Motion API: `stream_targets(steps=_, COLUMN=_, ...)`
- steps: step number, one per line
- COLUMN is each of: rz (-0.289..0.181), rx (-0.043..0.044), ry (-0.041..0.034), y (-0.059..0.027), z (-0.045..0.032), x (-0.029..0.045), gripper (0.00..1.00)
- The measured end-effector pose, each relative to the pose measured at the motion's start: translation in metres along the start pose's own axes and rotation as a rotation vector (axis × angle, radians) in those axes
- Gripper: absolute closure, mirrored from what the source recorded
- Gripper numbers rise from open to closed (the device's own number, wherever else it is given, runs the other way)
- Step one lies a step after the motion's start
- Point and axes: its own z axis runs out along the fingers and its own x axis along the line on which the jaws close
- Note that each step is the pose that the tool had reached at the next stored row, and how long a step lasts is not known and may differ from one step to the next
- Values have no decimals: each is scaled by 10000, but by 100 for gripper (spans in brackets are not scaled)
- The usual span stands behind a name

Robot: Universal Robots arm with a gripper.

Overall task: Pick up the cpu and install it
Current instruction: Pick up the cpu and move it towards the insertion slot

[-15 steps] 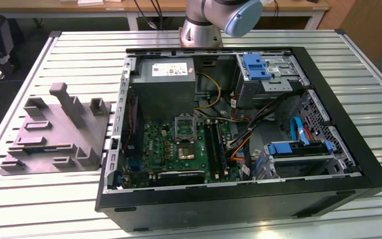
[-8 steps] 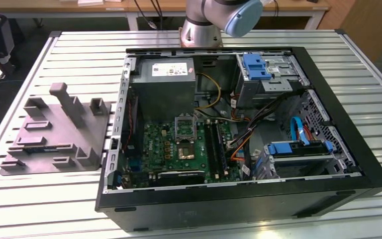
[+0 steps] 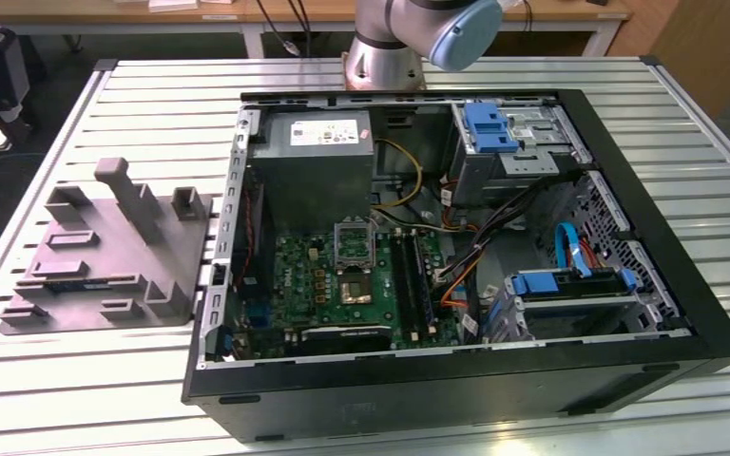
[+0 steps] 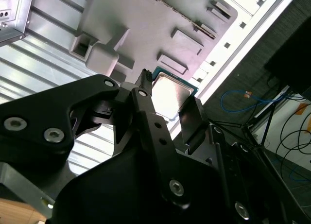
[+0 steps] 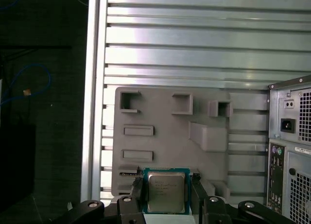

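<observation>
While the gripper (image 4: 168, 101) pinches the cpu (image 5: 166, 192) by two opposite edges, fingers narrowed to its width, over the grey fixture (image 5: 165, 118) — so thin an edge-hold could let it tilt or slip.

one cpu (image 5: 166, 192), one grey fixture (image 3: 99, 256), one open computer case (image 3: 467, 380), one slatted table (image 3: 73, 380)

Small square cpu (image 5: 166, 192): smooth pale silver-grey metal top, mildly glossy, green rim. Grey-purple stepped fixture (image 5: 165, 131): matt plastic. Slatted table (image 5: 194, 44): bright reflective metal. Black gripper (image 4: 169, 98): matt, with shiny screw heads.
</observation>
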Motion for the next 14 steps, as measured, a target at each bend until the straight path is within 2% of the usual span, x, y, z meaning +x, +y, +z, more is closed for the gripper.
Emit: stream_targets(steps=14, rz=0, rx=0, ry=0, y=-1, z=0, x=-33, gripper=53)
